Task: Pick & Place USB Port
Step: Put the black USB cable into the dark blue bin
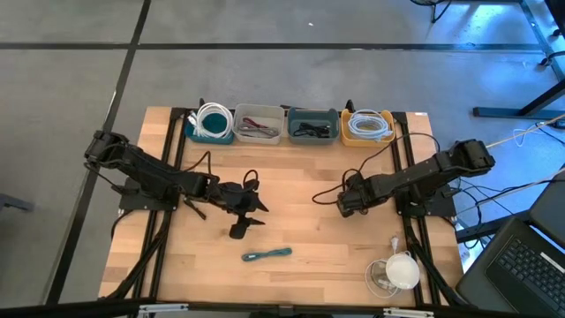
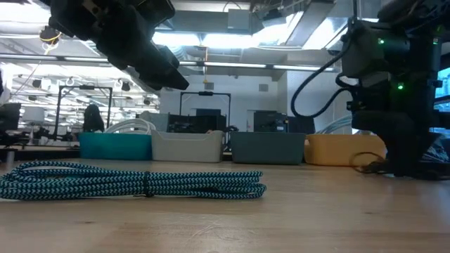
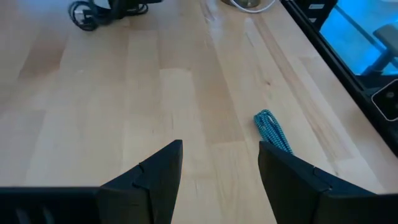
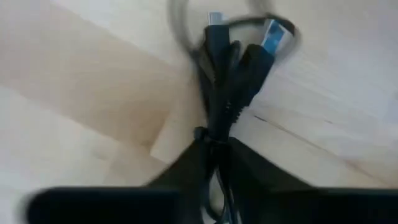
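Note:
A black USB cable bundle [image 4: 233, 81] with a blue-tipped plug [image 4: 272, 32] is on the wooden table's right half [image 1: 325, 196]. My right gripper [image 1: 342, 203] is shut on it, low over the table. A teal braided cable [image 1: 267, 255] lies flat on the table nearer the front edge; it also shows in the low view [image 2: 140, 183] and the left wrist view [image 3: 272, 129]. My left gripper [image 1: 240, 212] is open and empty, above the table just behind the teal cable. My right gripper pinches the black cable bundle between its two fingers near its tied part [image 4: 211, 138]. The fingers lie roughly along the bundle, and the plugs reach out beyond them. The cable's loop [image 1: 323, 196] seems to lie on the table.
Four bins stand in a row along the far edge: a teal one [image 1: 211, 124] and a yellow one [image 1: 368, 127] with white cable coils, a white one [image 1: 259, 124] and a grey one [image 1: 312, 126] between them. A white coil [image 1: 397, 270] lies at the front right.

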